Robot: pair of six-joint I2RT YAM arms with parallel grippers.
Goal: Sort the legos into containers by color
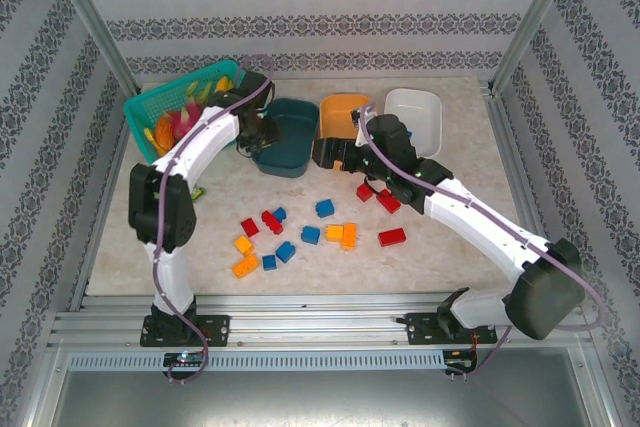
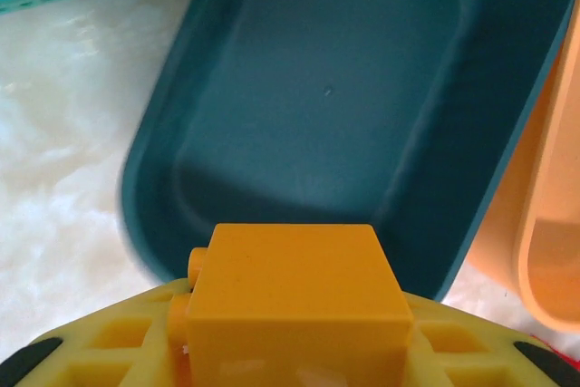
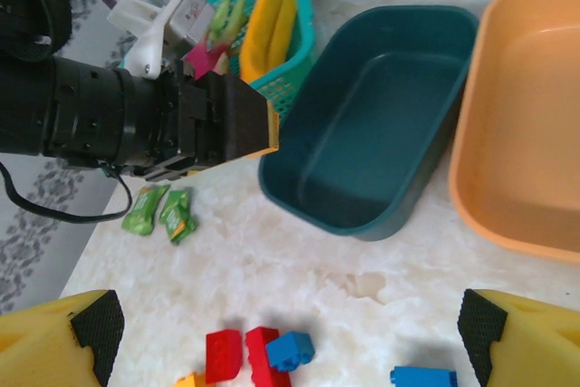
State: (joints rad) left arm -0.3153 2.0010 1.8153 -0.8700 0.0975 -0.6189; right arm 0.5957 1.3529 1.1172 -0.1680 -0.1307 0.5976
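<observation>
Fingers point(image 2: 100, 351) of the left gripper point(image 1: 260, 139) pinch an orange-yellow lego point(image 2: 299, 287) just over the near rim of the dark teal tub point(image 2: 335, 106), the jaws closed on the brick's sides. To the right of that tub, the right gripper point(image 3: 290, 342) hangs above the tabletop point(image 3: 299, 260), its black-padded fingers point(image 3: 95, 328) spread wide with nothing between them. The orange tub point(image 1: 343, 107) sits just beside the teal tub's right side, the white tub point(image 1: 415, 112) beyond it. Red, blue and orange loose legos point(image 1: 300, 232) lie scattered in front of the teal tub.
</observation>
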